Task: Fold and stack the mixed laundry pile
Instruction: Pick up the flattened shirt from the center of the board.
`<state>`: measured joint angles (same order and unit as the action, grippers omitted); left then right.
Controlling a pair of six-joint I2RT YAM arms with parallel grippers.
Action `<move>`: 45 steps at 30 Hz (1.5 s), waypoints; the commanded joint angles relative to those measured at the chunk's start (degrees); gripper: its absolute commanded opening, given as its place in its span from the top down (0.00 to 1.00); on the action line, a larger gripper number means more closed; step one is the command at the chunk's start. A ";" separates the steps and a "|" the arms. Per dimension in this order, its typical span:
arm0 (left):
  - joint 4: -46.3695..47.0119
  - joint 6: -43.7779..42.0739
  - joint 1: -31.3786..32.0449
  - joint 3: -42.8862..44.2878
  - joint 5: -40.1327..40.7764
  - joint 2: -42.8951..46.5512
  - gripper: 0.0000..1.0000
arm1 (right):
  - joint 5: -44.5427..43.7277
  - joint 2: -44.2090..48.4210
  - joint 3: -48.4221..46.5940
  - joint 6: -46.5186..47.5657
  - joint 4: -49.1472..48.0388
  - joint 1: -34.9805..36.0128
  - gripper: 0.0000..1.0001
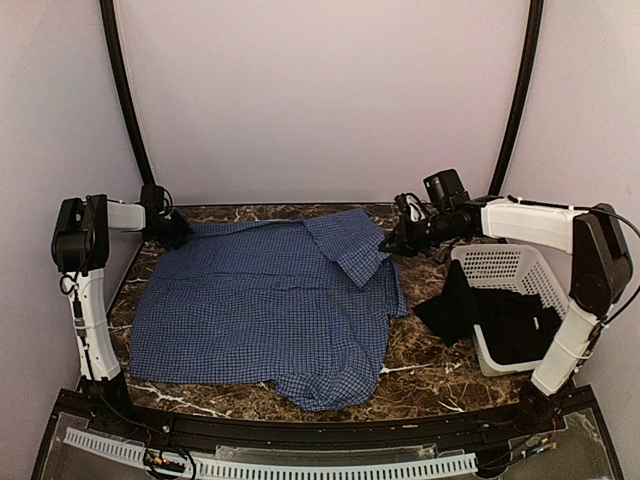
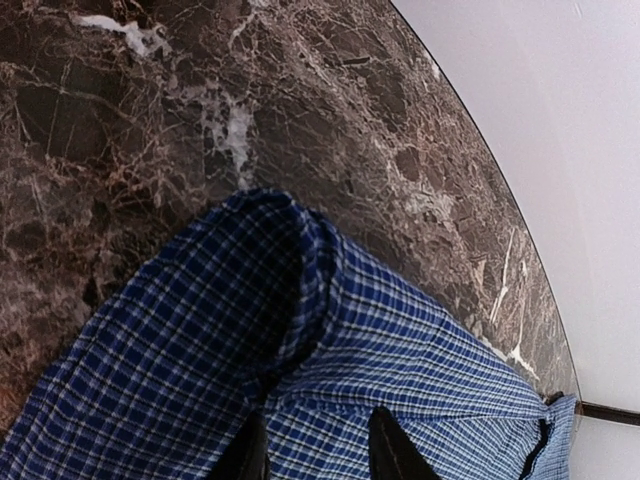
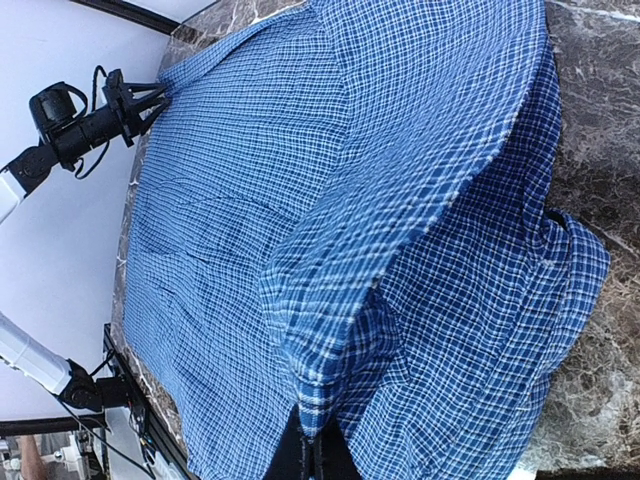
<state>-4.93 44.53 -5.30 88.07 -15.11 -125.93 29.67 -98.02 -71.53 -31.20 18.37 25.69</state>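
**Two grippers at the far corners of the checked shirt**

We see the checked shirt (image 1: 262,300) spread wide over the dark marble table (image 1: 440,370). The left gripper (image 1: 176,233) sits at the shirt's far corner on its own side. In its wrist view, its two fingers (image 2: 392,452) stand partway apart. Blue-and-white cloth lies between them and runs out ahead of the tips in a raised fold. We cannot tell if the fingers are squeezing the cloth or only sitting around it.

The right gripper (image 1: 392,243) sits at the other far corner. Its fingers (image 3: 290,462) are closed tight, with a thin edge of the shirt pinched between them. From that pinch a flap of shirt spreads out in front of the gripper, folded over the rest. The rest of the shirt lies flat beyond the flap and reaches across to the left gripper.

The black garment (image 1: 470,305) lies on the near side of the right gripper, apart from its fingers. Part of it is inside the white basket (image 1: 505,262). The other part hangs out onto the table, just beside the shirt's edge.
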 commanded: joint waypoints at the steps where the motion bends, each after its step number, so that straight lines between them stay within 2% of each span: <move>1: -2.59 -1.13 -0.13 3.64 1.24 -1.66 0.67 | 1.75 1.62 -1.69 -0.67 -2.67 -0.59 1.00; 6: -3.51 -0.72 -0.06 4.47 1.66 -2.65 0.75 | 2.70 1.95 -2.07 -1.38 -3.42 -0.84 1.00; 9: -3.51 -0.46 -0.06 4.39 1.72 -2.67 0.87 | 3.33 2.36 -2.55 -1.56 -3.86 -0.82 1.00; 11: -3.59 -0.25 -0.13 4.39 1.91 -2.64 0.92 | 3.82 2.92 -2.49 -1.64 -4.56 -0.90 1.00; 16: -3.35 0.85 -0.18 4.56 2.24 -2.52 0.97 | 3.99 3.70 -2.56 -1.71 -4.79 -1.00 1.00; 27: -0.68 0.85 -1.79 -1.16 3.66 1.11 0.79 | 4.21 4.28 -2.40 -1.49 -5.03 -1.50 1.00; 33: -0.29 0.10 -1.97 0.02 4.42 0.62 0.73 | 4.82 4.34 -2.52 -2.15 -5.87 -1.61 1.00; 41: -1.04 -0.64 -2.08 1.52 5.88 -0.34 0.73 | 5.03 3.54 -2.67 -2.20 -5.88 -2.01 1.00; 45: -0.94 -0.88 -2.03 2.83 5.72 -1.62 0.69 | 5.22 3.38 -2.72 -2.29 -6.12 -2.14 1.00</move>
<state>-4.14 44.80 -6.85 89.01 -10.79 -127.39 33.71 -95.90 -72.64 -33.28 14.81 24.03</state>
